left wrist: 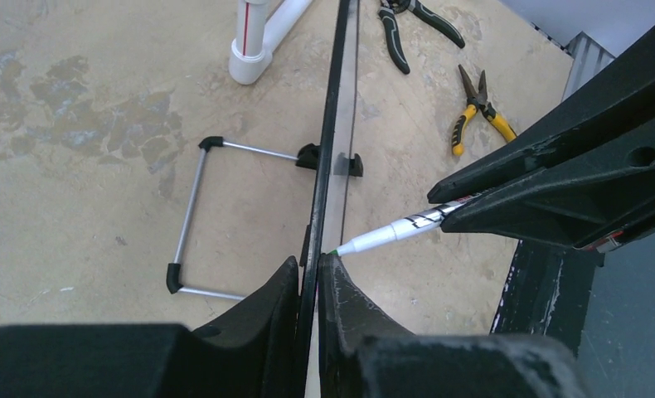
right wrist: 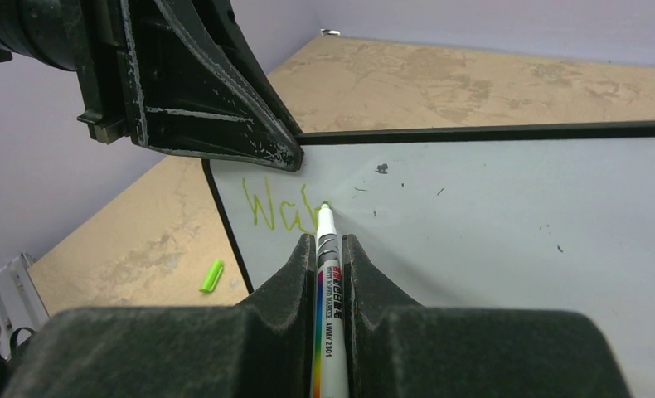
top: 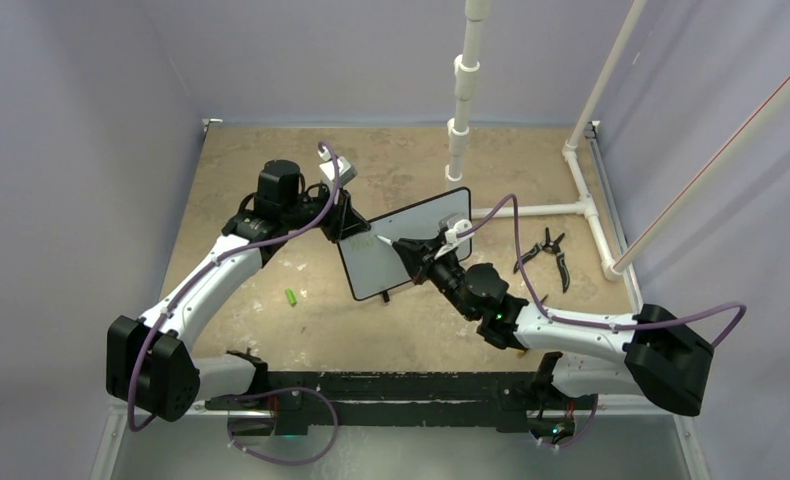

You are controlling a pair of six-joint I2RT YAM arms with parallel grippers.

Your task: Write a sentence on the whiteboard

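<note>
The whiteboard (top: 407,244) stands tilted at mid-table, white with a thin black frame. My left gripper (top: 344,226) is shut on its upper left edge; the left wrist view shows the frame (left wrist: 328,149) edge-on between my jaws (left wrist: 309,269). My right gripper (top: 414,252) is shut on a white marker (right wrist: 327,286) with a green tip. The tip touches the board (right wrist: 507,215) just right of green letters (right wrist: 276,207), the start of the sentence. The marker also shows in the left wrist view (left wrist: 390,234).
A green marker cap (top: 291,297) lies on the table left of the board. Black pliers (top: 554,252) lie to the right, yellow-handled pliers (left wrist: 477,112) nearby. White PVC pipes (top: 583,208) stand at the back right. The board's wire stand (left wrist: 193,217) rests behind it.
</note>
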